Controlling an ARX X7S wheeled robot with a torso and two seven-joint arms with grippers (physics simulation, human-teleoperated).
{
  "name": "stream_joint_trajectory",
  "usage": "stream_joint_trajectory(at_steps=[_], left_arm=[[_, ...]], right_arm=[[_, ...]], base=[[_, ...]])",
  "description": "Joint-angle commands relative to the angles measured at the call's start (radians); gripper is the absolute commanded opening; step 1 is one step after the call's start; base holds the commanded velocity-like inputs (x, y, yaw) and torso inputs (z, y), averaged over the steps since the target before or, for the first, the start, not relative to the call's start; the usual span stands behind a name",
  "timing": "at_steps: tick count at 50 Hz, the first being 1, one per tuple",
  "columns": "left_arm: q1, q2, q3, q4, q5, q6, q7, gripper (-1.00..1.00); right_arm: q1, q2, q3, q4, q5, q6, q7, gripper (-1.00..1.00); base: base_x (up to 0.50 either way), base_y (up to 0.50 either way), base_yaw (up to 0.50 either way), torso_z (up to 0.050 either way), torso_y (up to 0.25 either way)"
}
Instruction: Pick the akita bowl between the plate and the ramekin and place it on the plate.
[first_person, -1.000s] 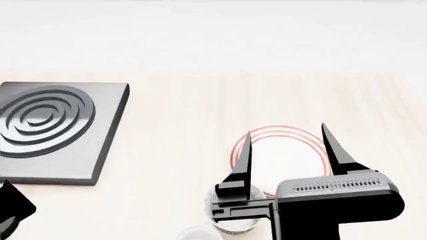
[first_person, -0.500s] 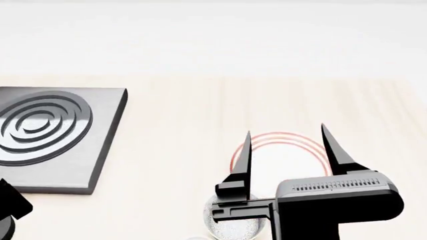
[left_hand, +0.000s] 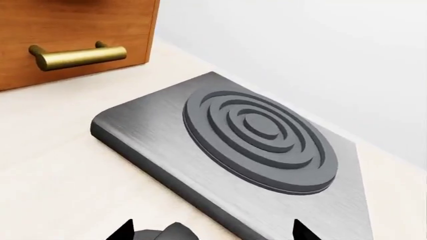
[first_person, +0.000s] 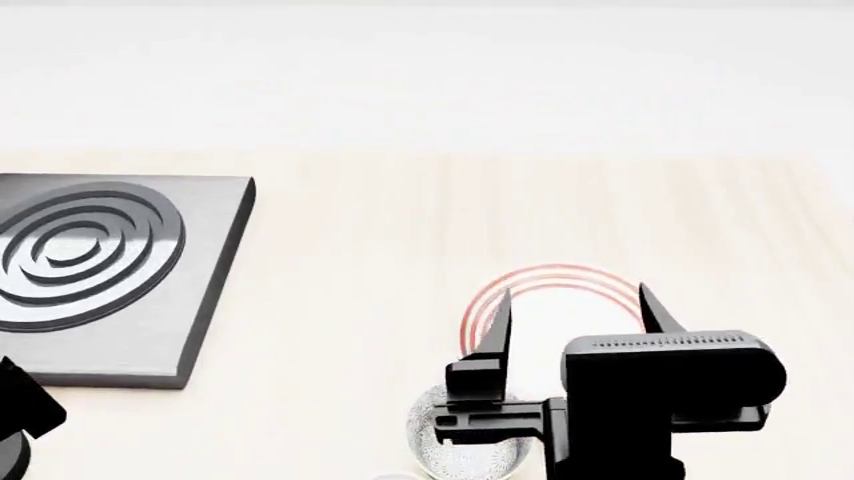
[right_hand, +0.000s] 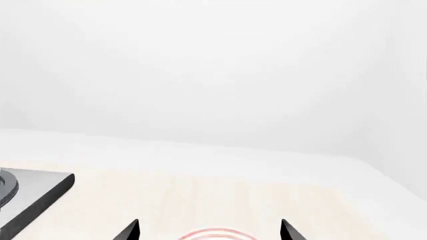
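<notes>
No legible writing | right pincer (first_person: 574, 315) spread wide above red-ringed white plate (first_person: 567, 300) | speckled grey akita bowl (first_person: 461, 445) beside plate (head view only) | left pincer (left_hand: 212, 231) open; brass-handled wooden drawer (left_hand: 73, 40) there only

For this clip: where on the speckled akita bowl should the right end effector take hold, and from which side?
Grip the akita bowl by its rim, coming from above, one finger inside and one outside. It sits upright with its mouth open upward, half hidden beneath the open right end effector, and its round wall probably suits a rim pinch better.
</notes>
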Motion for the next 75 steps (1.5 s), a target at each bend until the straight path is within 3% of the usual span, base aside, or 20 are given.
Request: stream_joint_trajectory(at_steps=[1, 9, 11, 14, 16, 39, 64, 75], left_arm=[[0.004, 0.001, 0.008, -0.004, -0.02, 0.001, -0.002, 1.0], [0.005, 0.0, 0.009, -0.006, -0.023, 0.004, -0.002, 1.0], [0.005, 0.0, 0.01, -0.005, -0.023, 0.004, -0.003, 1.0], [0.004, 0.0, 0.011, -0.007, -0.023, 0.006, -0.004, 1.0], [0.002, 0.0, 0.012, -0.012, -0.022, 0.009, -0.002, 1.0], [0.007, -0.004, 0.018, -0.005, -0.028, 0.008, -0.01, 1.0], [0.005, -0.008, 0.023, -0.013, -0.035, 0.012, -0.013, 1.0], [0.006, -0.01, 0.026, -0.012, -0.038, 0.012, -0.016, 1.0]], right_arm=[[0.036, -0.016, 0.013, 0.039, 0.046, 0.12, 0.011, 1.0], [0.055, -0.009, -0.019, 0.075, 0.04, 0.136, 0.006, 1.0], [0.065, -0.025, 0.013, 0.081, 0.081, 0.203, 0.007, 1.0], [0.058, -0.008, -0.016, 0.092, 0.052, 0.155, 0.003, 1.0], [0.054, -0.06, 0.065, 0.096, 0.113, 0.188, 0.015, 1.0], [0.096, -0.112, 0.192, 0.174, 0.263, 0.372, 0.034, 1.0], [0.188, -0.086, 0.145, 0.245, 0.287, 0.527, 0.081, 1.0], [0.198, -0.091, 0.154, 0.288, 0.3, 0.52, 0.075, 1.0]], base=[[0.0, 0.0, 0.0, 0.0, 0.0], [0.0, 0.0, 0.0, 0.0, 0.0], [0.0, 0.0, 0.0, 0.0, 0.0], [0.0, 0.0, 0.0, 0.0, 0.0], [0.0, 0.0, 0.0, 0.0, 0.0], [0.0, 0.0, 0.0, 0.0, 0.0], [0.0, 0.0, 0.0, 0.0, 0.0], [0.0, 0.0, 0.0, 0.0, 0.0]])
